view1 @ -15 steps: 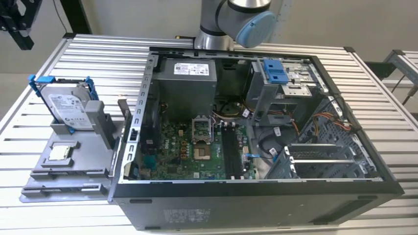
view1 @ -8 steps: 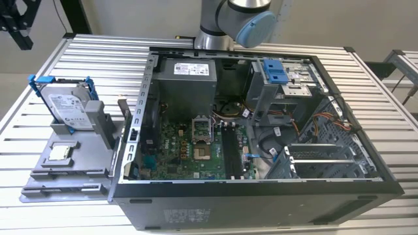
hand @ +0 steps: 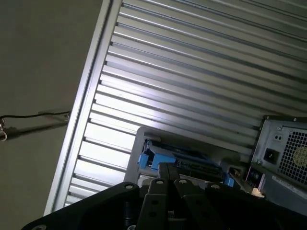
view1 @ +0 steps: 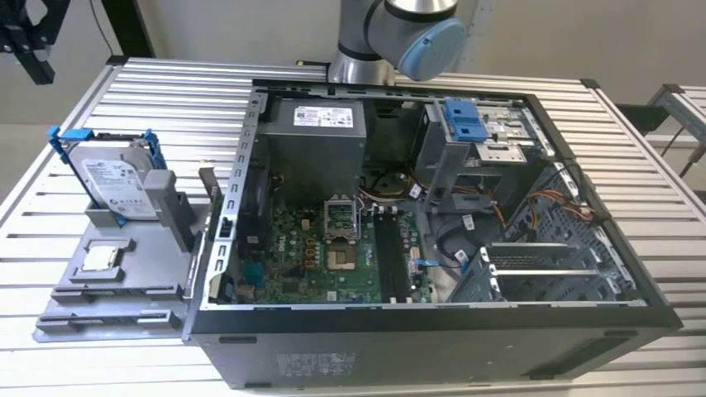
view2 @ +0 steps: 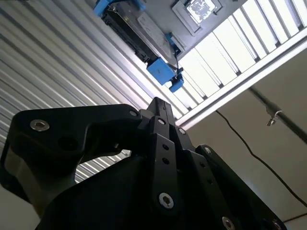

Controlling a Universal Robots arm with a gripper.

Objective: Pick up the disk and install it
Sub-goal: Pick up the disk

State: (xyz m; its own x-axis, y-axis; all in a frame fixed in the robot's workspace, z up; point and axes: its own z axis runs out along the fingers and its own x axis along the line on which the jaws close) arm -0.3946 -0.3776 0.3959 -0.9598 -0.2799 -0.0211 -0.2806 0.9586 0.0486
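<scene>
Starting at nine o'clock in the exterior view, the flat silver-grey metal disk in its bright blue plastic bracket [view1: 111, 178] stands on edge, tilted, in a slot of the grey plastic holder tray [view1: 66, 318], its white label facing the camera. A small square silver processor chip [view1: 102, 257] lies flat in a recess of the same tray, at about six o'clock from the disk and apart from it.

The tray sits near the nine o'clock edge of the ribbed aluminium surface [view1: 165, 91], with bare slats around it toward nine and twelve o'clock. Its three o'clock side lies just beside the open black metal computer case [view1: 441, 347]. The case lies on its side, and its walls stand up around the green circuit board [view1: 331, 248] and the grey boxy power supply [view1: 314, 132]. At about one o'clock inside is a metal drive cage [view1: 502, 141] carrying a blue plastic latch [view1: 465, 122]. The grey and blue robot arm [view1: 398, 33] rises at twelve o'clock behind the case. Bare slats run past the case to the three o'clock edge.

In both wrist views the black end effector [view2: 159, 103] hangs in the air well apart from the disk, clenched on nothing, its tip aimed toward the blue bracket. Beyond the surface's edge rail lies a plain floor [view2: 268, 86] crossed by a thin black cable [view2: 254, 158].
</scene>
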